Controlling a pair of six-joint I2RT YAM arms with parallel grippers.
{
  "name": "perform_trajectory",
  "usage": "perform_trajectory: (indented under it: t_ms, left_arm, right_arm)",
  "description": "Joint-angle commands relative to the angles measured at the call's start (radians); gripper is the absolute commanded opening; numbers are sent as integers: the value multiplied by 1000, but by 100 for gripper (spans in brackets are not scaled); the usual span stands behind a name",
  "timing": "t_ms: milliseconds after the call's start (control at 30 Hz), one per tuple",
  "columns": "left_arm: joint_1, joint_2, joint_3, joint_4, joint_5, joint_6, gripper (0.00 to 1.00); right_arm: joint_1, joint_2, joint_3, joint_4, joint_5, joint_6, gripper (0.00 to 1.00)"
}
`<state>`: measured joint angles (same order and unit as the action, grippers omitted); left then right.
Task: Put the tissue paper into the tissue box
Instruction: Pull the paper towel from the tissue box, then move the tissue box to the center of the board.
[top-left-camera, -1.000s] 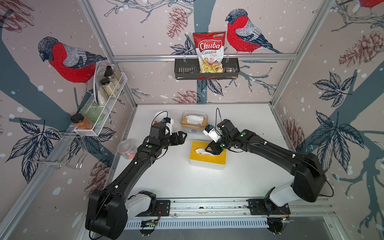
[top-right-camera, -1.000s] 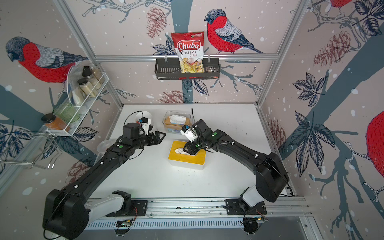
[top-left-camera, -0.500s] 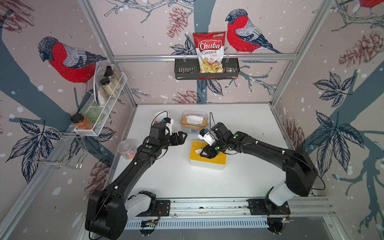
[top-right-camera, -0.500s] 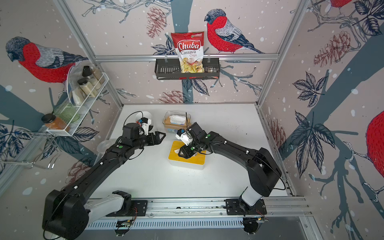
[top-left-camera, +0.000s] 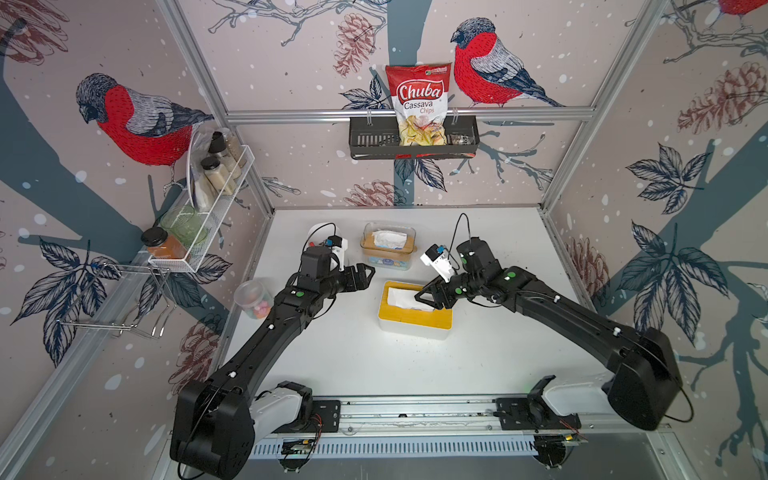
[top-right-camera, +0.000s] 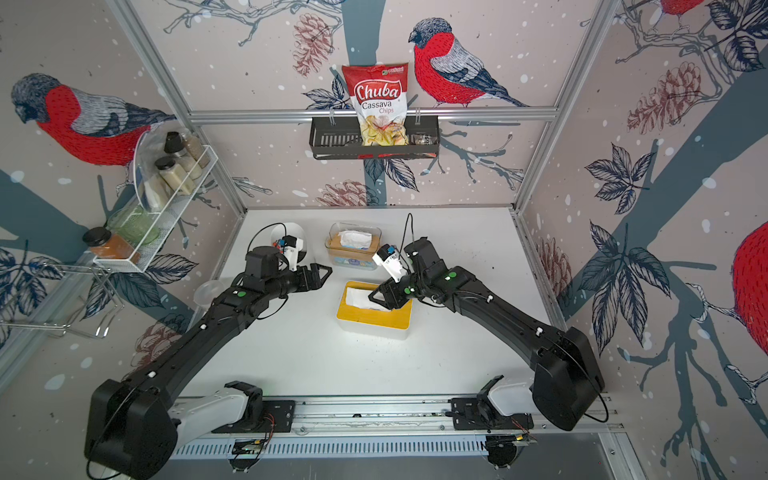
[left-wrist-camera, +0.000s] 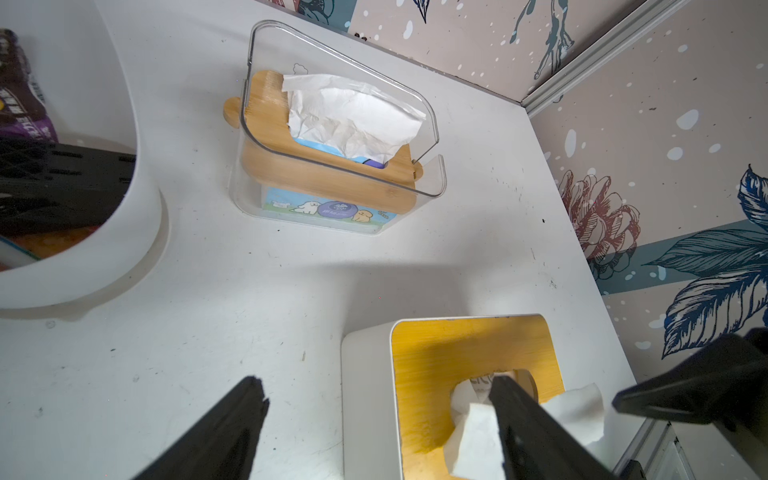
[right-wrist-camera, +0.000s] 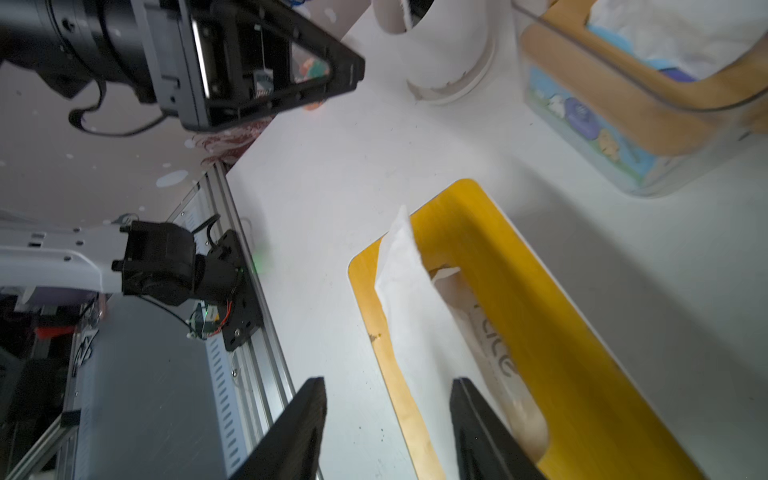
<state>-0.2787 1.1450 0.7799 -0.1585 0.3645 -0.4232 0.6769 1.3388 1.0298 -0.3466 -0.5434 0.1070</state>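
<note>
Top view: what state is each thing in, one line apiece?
tissue paper, partly in the slot, rest sticking out
tissue box, yellow lid on
right end effector, open, astride the tissue paper
left end effector, open, holding nothing
clear tissue holder, wooden lid on, tissue poking out
chips bag, upright in black rack

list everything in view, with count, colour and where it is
tissue box: 1, yellow and white, middle of table
tissue paper: 1, white, sticking out of its slot
clear holder: 1, wooden lid, behind tissue box
bowl: 1, white, table back left
cup: 1, clear, by table left edge
chips bag: 1, red, in black basket at the back
jars: at least 4, mixed, white rack on the left
left gripper: 1, black, open beside tissue box
right gripper: 1, black, open over tissue paper
</note>
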Motion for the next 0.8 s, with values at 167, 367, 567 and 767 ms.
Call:
perform_trajectory:
  t_ms: [167, 367, 567, 767]
  left_arm:
    - [1, 2, -70, 122, 50, -77, 88]
    - [-1, 18, -138, 159, 113, -131, 85]
    - [-39, -2, -208, 108, 167, -164, 83]
    - [-87, 0, -292, 211, 297, -231, 80]
  right_arm:
    - [-187, -73, -68, 48, 240, 209, 60]
    - [-316, -147, -177, 3, 210, 280, 71]
    - [-215, -125, -238, -61, 107, 282, 72]
    - [-137, -97, -338, 91, 2, 370, 68]
